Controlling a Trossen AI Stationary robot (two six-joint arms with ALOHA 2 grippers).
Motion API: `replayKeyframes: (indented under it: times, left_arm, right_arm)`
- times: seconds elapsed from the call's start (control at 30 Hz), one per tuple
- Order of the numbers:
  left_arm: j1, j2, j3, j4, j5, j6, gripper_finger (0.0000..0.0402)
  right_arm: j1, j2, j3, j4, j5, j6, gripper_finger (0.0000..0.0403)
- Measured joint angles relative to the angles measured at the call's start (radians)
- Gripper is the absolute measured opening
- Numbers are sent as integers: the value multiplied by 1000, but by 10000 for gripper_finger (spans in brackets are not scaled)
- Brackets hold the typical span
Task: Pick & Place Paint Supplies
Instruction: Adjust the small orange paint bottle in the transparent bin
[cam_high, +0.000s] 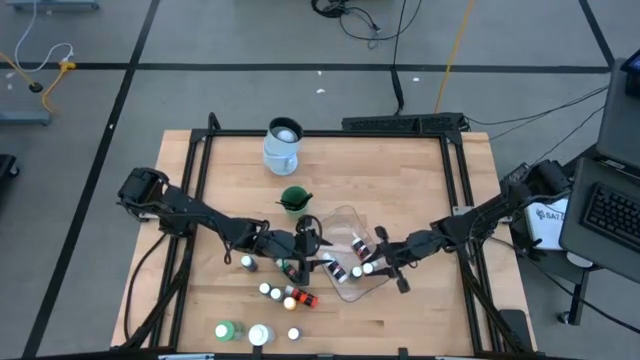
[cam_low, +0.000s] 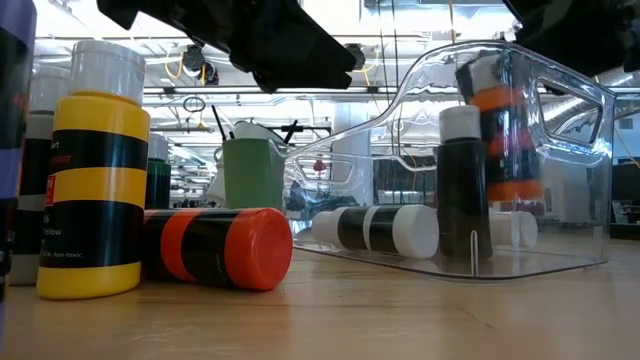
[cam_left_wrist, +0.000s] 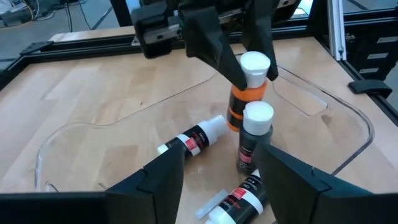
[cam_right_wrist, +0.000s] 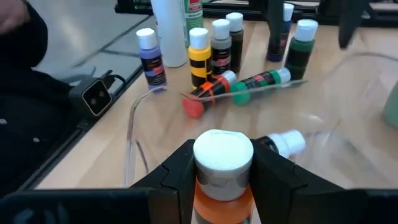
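A clear plastic tub (cam_high: 350, 250) sits at the table's middle. My right gripper (cam_right_wrist: 222, 177) reaches into it from the right, shut on an orange paint bottle (cam_left_wrist: 244, 93) with a white cap. A dark white-capped bottle (cam_left_wrist: 254, 140) stands upright on the tub floor, and other bottles (cam_left_wrist: 198, 137) lie flat beside it. My left gripper (cam_left_wrist: 217, 186) is open at the tub's left side, its fingers apart on the near side of the dark bottle. More small bottles (cam_high: 278, 293) stand and lie near the table's front edge. My right gripper pinches the orange bottle between its two fingers, by its white cap (cam_right_wrist: 222, 186). The fingers slant down from the table's right side. The bottle stays upright inside the tub; the dark bottle hides its bottom.
A pale jug (cam_high: 283, 145) stands at the far middle, with a green cup (cam_high: 295, 198) holding brushes in front of it. A larger green bottle (cam_high: 226, 330) and a white jar (cam_high: 260, 335) stand at the front edge. A yellow bottle (cam_low: 95, 190) and a lying orange-red bottle (cam_low: 215, 248) sit left of the tub.
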Motion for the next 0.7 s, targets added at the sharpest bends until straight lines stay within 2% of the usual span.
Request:
replayKeyframes:
  times: [0.33,0.43,0.7]
  left_arm:
    - [0,0,0,1,1,4,199]
    - [0,0,0,5,1,6,200]
    - [2,0,0,13,1,19,200]
  right_arm:
    - [-1,3,-181,304,10,49,110]
    - [-1,10,-228,386,47,66,110]
    - [-1,15,-252,416,24,57,110]
